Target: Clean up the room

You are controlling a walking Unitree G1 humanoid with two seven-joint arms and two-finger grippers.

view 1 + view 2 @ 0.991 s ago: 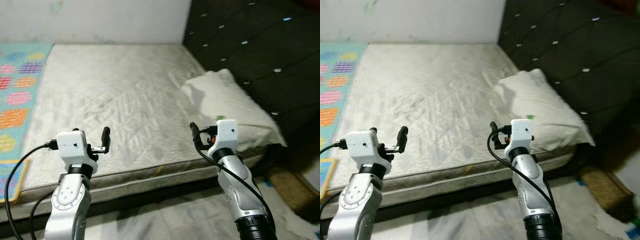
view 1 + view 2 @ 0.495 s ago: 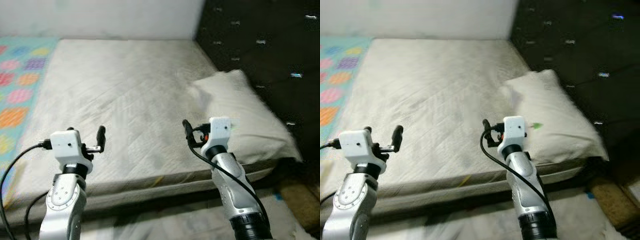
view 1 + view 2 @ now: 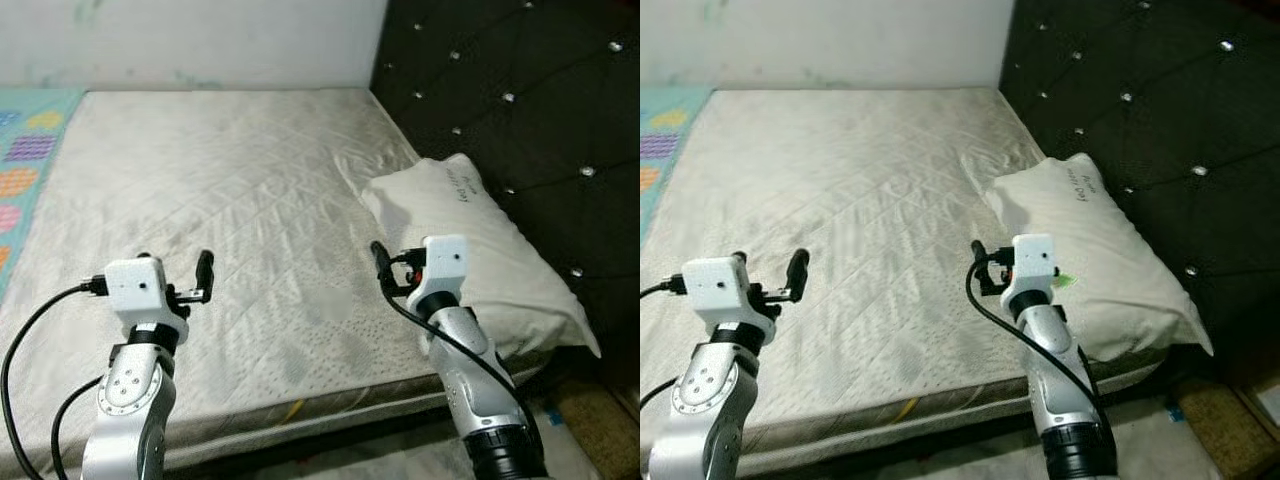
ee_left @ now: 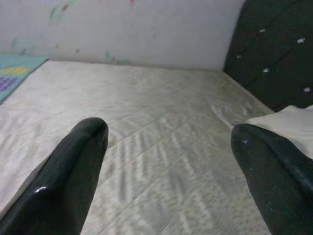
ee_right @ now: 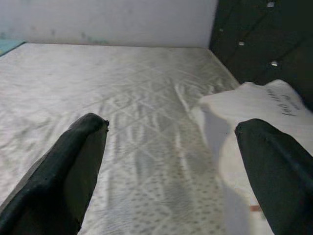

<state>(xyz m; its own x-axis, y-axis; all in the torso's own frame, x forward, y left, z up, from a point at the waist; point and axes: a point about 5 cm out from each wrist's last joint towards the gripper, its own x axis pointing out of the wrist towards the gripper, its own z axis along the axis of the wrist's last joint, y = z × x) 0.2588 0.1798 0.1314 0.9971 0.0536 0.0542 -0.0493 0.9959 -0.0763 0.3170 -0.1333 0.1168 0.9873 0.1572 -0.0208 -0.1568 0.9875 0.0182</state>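
Observation:
A bare grey-white quilted mattress lies before me. A white pillow with small writing on it rests at the mattress's right side, against the headboard. My left gripper hovers over the near left part of the mattress, open with nothing in it, its fingers spread wide. My right gripper hovers just left of the pillow, also open and holding nothing.
A black tufted headboard with shiny studs runs along the right. A colourful play mat borders the mattress on the left. A pale wall stands behind. A strip of cluttered floor shows at the lower right.
The whole picture has shifted: the camera came closer to the bed, and the mattress's near edge sits lower. Both arms hold the same raised pose, fingers still open.

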